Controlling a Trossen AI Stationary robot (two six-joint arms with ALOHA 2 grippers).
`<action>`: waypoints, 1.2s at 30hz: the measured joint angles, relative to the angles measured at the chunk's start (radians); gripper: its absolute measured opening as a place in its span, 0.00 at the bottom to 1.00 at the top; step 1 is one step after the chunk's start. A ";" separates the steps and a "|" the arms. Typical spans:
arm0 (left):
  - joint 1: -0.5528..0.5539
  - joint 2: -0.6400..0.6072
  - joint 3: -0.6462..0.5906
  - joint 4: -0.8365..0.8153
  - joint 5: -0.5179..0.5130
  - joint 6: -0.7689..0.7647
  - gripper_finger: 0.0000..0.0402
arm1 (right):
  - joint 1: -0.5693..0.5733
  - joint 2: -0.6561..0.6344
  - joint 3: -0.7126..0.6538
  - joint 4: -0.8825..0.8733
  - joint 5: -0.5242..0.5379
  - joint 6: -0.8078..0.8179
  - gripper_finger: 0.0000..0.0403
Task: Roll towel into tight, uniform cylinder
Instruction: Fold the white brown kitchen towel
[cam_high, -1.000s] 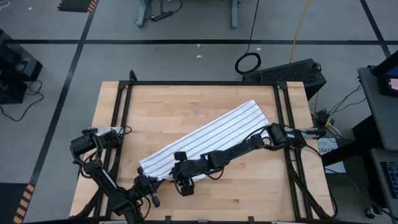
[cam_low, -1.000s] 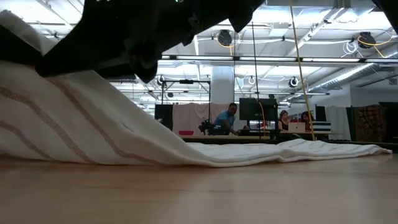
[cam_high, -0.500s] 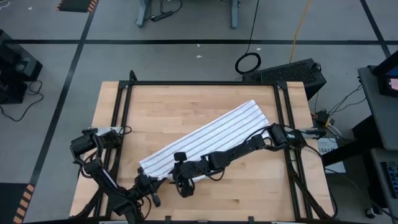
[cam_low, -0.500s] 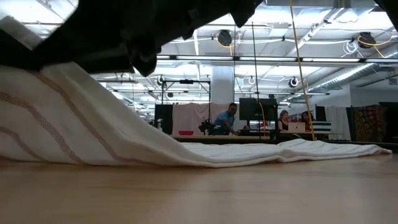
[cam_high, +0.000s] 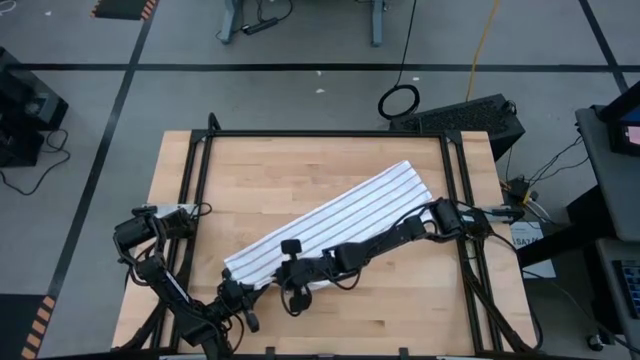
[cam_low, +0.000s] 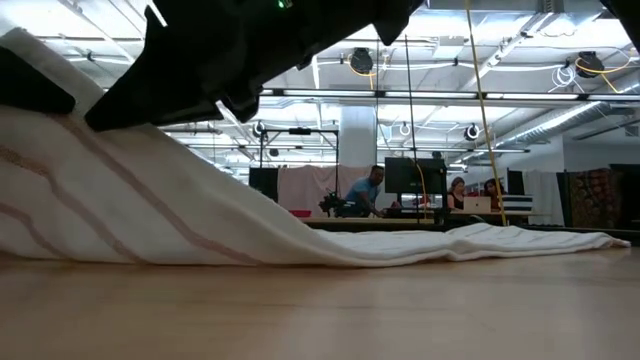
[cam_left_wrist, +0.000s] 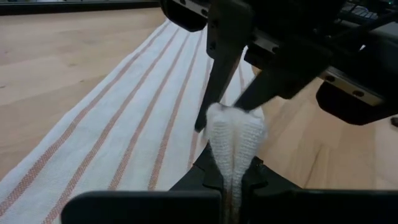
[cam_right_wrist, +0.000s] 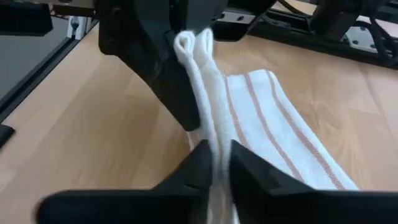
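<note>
Towel lies diagonally across the wooden table, folded into a long striped band, far end toward the right-back, near end at the front centre where both arms meet.

Right gripper: fingers pressed together on a bunched fold of the towel's near end; right wrist view shows two looped cloth edges standing up between the dark fingers. In the high view it sits over that same end, arm stretched in from the right edge.

Left gripper: also clamped on the towel, a puffy wad of cloth sticking up out of its closed fingers. From above it is at the front edge, just beside the towel's near corner, but fingertips are buried under arm links and can't be picked out there.

The two grippers face each other and are very close; whether they touch can't be told.

Low view: the towel's near end is lifted off the table into a slope, top of it hidden behind a dark arm filling the upper left. Which arm that is, can't tell. The rest lies flat. People sit at desks in the room behind, too small to make out.
</note>
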 joint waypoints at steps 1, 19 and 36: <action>0.000 0.000 0.000 0.000 0.000 0.000 0.00 | -0.002 0.000 0.000 0.000 -0.005 -0.003 0.05; -0.003 0.000 0.000 0.014 0.053 0.003 0.08 | -0.075 -0.009 0.000 -0.057 -0.265 -0.014 0.01; -0.192 -0.002 0.012 0.039 0.048 -0.033 0.55 | -0.126 -0.009 0.000 -0.107 -0.349 -0.042 0.00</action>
